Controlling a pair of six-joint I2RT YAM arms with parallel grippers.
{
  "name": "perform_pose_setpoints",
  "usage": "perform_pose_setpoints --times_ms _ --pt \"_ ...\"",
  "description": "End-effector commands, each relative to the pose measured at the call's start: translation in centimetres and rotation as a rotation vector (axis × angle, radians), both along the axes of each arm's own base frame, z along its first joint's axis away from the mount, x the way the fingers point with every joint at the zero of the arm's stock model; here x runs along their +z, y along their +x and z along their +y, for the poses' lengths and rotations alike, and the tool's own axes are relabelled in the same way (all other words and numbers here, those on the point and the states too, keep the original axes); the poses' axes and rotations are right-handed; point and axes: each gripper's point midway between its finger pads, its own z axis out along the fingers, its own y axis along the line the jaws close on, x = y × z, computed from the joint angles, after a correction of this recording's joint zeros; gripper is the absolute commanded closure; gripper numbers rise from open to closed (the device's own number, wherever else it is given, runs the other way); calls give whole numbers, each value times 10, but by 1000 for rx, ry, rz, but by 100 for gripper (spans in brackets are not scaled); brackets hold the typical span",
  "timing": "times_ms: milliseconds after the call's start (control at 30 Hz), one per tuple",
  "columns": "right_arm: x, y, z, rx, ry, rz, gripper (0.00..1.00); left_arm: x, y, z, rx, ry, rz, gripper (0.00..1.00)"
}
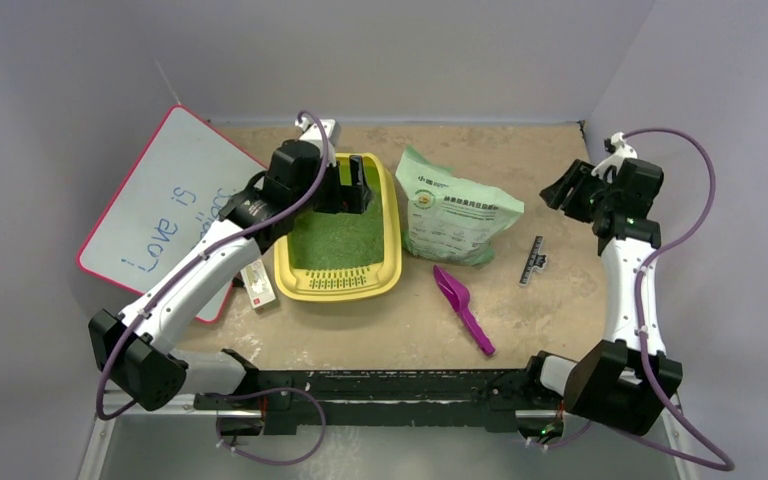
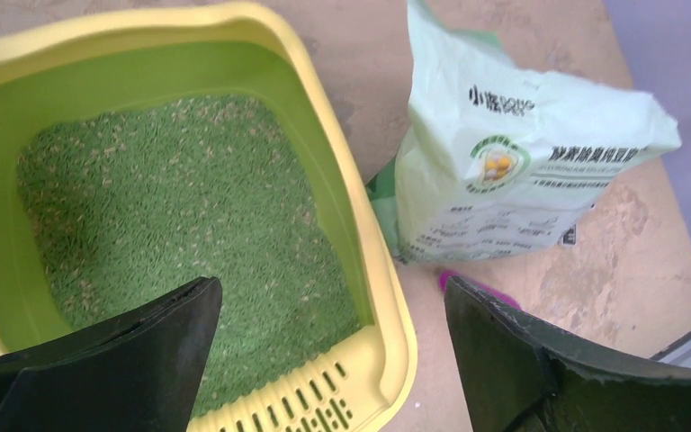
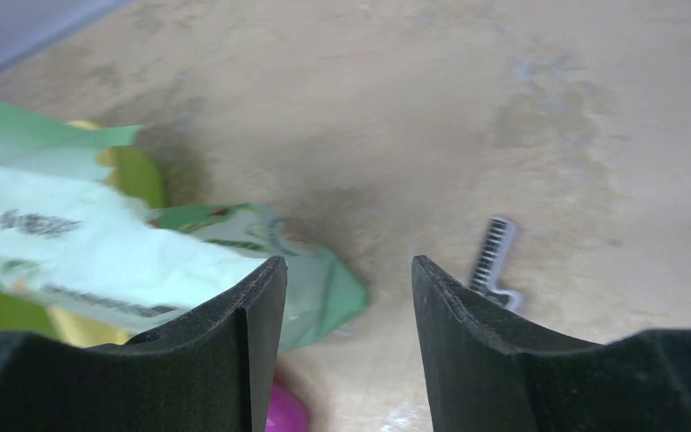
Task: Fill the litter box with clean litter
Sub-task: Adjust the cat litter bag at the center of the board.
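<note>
**Filling job looks all but done**

Green clean litter [image 1: 338,240] blankets the yellow litter box [image 1: 397,245]. Over it hangs the left gripper [image 2: 331,283], jaws spread, empty. Well right of it, beyond the bag [image 1: 457,210], the right gripper [image 3: 346,270] grips nothing, jaws parted.

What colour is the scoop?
The scoop is purple, clearest in the top view.

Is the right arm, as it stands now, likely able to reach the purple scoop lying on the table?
Probably yes. The purple scoop lies flat on the table beside the litter bag, with nothing on top of it, and the right gripper is open and empty.
</note>
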Motion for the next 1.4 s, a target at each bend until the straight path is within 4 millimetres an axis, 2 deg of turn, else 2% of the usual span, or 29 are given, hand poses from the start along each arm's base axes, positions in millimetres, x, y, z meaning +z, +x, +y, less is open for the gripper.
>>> perform_pose_setpoints --times_ms 0,67,133,233,333,567,733,800,900,1033,1167,1300,1367 --pt "36 9 40 168 178 -124 43 39 25 -17 29 -119 -117 5" --pt "39 11 47 195 231 -133 38 43 33 -25 27 -142 -127 3" --pt "41 12 52 221 257 -141 37 49 43 -36 12 -177 -137 2" --pt "42 8 56 216 287 -136 32 47 60 -61 -37 -207 -121 2" --pt "39 -1 58 194 307 -112 25 46 76 -76 -55 -211 -101 3" --pt "15 -38 56 129 242 -49 25 47 105 -91 -37 -242 -121 4" --pt "14 -56 71 211 242 -65 25 30 123 -99 -41 -231 -73 5" --pt "10 -65 81 262 263 -61 25 26 127 -102 -50 -259 -70 5" --pt "-3 -73 86 279 280 -27 26 23 129 -116 -122 -311 -51 5" --pt "-9 -82 87 296 263 20 26 2 129 -135 -227 -304 -2 6" --pt "-10 -86 85 297 245 41 26 -7 129 -147 -318 -343 35 9" --pt "-7 -87 86 296 245 32 26 -3 129 -154 -394 -418 54 21" --pt "-6 -90 89 306 245 20 26 5 128 -154 -424 -428 41 32"
